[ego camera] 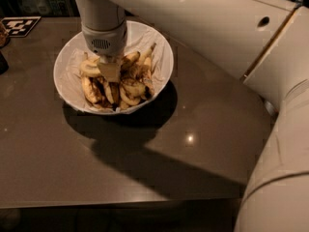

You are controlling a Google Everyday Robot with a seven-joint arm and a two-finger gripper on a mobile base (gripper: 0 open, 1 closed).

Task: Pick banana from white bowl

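The white bowl (157, 52) stands on the dark table, lined with white paper and holding several speckled bananas. My gripper (110, 71) hangs straight down from the wrist into the bowl, just above the pile at its left-middle. A pale, thick curved banana (90, 68) lies right against the gripper's left side; I cannot tell whether it is held. Shorter, browner bananas (133, 88) lie to the right and below. The wrist hides the back of the pile.
The dark table (203, 129) runs to a front edge low in the view. A black-and-white marker card (19, 25) lies at the far left, with dark objects (2, 62) at the left edge. My arm fills the top and right.
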